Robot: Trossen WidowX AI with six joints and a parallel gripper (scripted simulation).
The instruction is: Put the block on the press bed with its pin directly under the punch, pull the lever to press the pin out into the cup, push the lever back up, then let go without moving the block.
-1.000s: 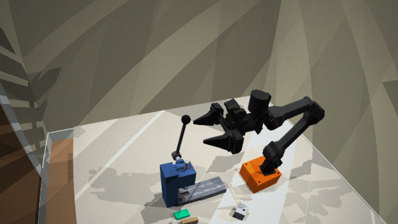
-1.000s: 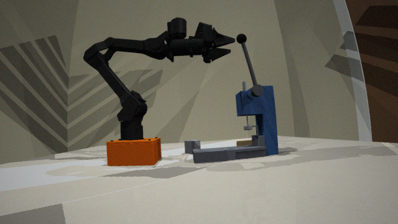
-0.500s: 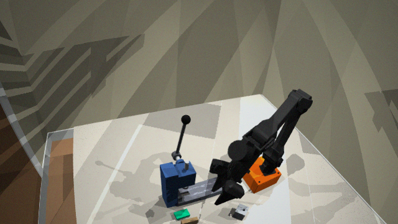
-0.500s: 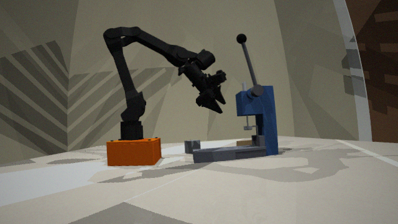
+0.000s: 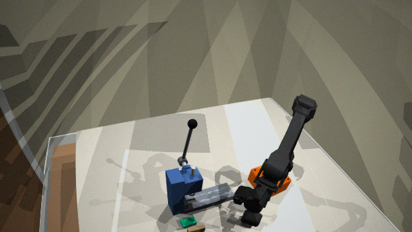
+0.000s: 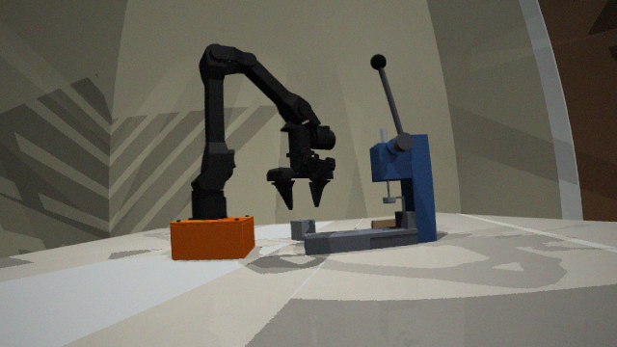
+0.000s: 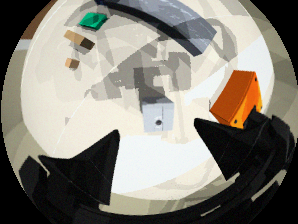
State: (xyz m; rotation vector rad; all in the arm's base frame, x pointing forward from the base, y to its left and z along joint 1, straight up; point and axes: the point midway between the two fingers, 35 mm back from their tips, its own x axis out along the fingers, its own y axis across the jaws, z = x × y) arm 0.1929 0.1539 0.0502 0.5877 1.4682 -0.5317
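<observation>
- Above the table, the end effector hangs with fingers spread, grasping nothing.
- Below it, the gray block sits beside the press bed, apparently apart.
- Likely stiff, perhaps smooth metal; opposite side faces offer the best hold, clear of the pin.

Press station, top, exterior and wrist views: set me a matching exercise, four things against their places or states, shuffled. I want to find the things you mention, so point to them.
1. Grey block (image 6: 303, 229) (image 7: 158, 116)
2. Lever (image 5: 187, 143) (image 6: 390, 101)
3. Gripper (image 6: 303, 208) (image 7: 157, 127)
4. Green piece (image 5: 188, 222) (image 7: 93, 20)

A. Raised, black ball at its upper end
B. Lying near a tan piece (image 5: 196, 229) (image 6: 384, 224) (image 7: 79, 40)
C. Off the press bed (image 5: 209, 195) (image 6: 357, 241) (image 7: 182, 22)
D. Open, fingers pointing down

Pairs: 1-C, 2-A, 3-D, 4-B
</observation>
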